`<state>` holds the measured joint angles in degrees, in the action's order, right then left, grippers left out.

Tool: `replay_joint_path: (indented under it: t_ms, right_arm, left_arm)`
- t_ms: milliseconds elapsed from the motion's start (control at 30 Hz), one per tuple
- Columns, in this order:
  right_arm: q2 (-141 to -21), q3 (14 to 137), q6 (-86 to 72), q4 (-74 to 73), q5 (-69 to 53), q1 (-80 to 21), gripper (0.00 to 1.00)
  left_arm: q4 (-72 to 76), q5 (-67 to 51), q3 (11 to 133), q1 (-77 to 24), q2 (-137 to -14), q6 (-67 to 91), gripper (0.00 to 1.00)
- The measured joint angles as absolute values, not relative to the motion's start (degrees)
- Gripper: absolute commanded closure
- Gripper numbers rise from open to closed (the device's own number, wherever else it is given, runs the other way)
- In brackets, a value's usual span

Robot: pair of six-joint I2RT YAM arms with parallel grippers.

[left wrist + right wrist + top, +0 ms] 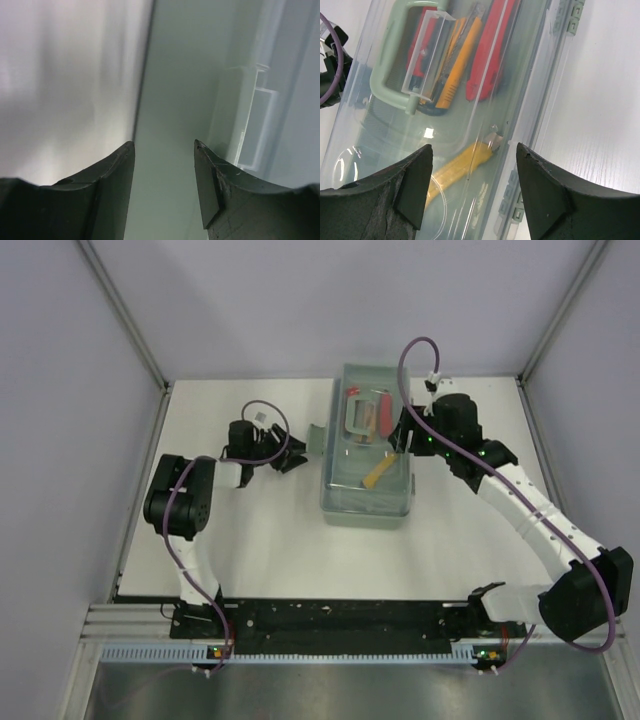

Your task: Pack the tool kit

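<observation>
Tool kit [366,445] sits mid-surface [260,540], lid on, tools showing through. Left end effector [283,450] hangs released just beside its left wall, right end effector [405,435] released over its right rim. Stiff, slick plastic, probably weighty: the lid handle [366,412] looks the safest hold.
</observation>
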<state>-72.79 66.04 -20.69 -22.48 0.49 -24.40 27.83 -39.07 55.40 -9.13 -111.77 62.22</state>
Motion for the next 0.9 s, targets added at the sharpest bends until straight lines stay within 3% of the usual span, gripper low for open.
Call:
replay_joint_path:
  t_ms: [900]
  right_arm:
    - [-72.8, 66.0, -20.8, -24.3, 0.4, -24.4, 0.34]
  left_arm:
    - [60.4, -41.2, 55.6, -12.0, -118.9, 78.9, 0.39]
